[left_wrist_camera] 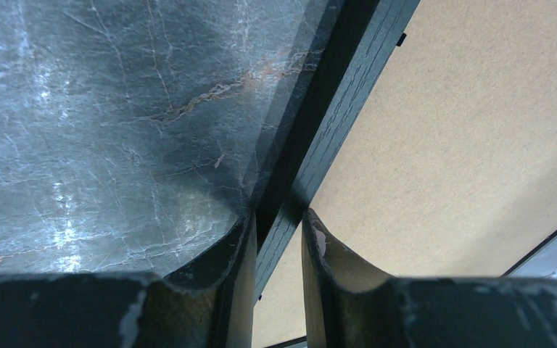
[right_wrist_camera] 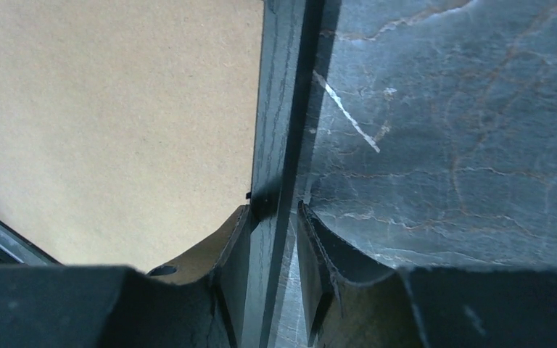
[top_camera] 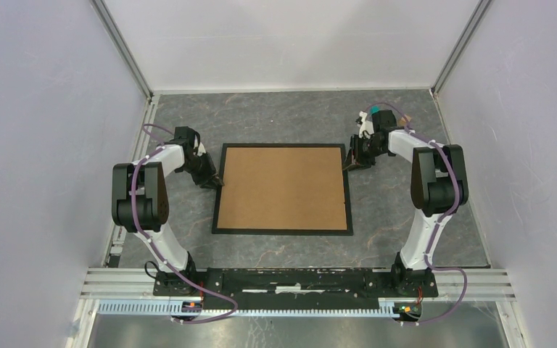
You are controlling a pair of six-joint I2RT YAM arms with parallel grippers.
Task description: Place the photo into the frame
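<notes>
Marbled grey table (top_camera: 406, 123), with the black frame (top_camera: 283, 230) lying flat at its middle, back side up. A brown backing board (top_camera: 283, 185) fills the frame's opening edge to edge. The left gripper (left_wrist_camera: 277, 214) straddles the frame's left rail about midway along, jaws clamped on it. The right gripper (right_wrist_camera: 272, 206) straddles the frame's right rail near its far corner. A sliver of table shows beside its outer finger, so I cannot tell if it grips or merely brackets. The photo is not visible from any view, and whether it lies under the board I cannot say.

Hazards, as I judge them:
- With one side pinched and the other loose, a lift would twist or drag the frame
- The thin rail could slip out of narrow fingertips
- Tilting the frame could shed the unsecured board
</notes>
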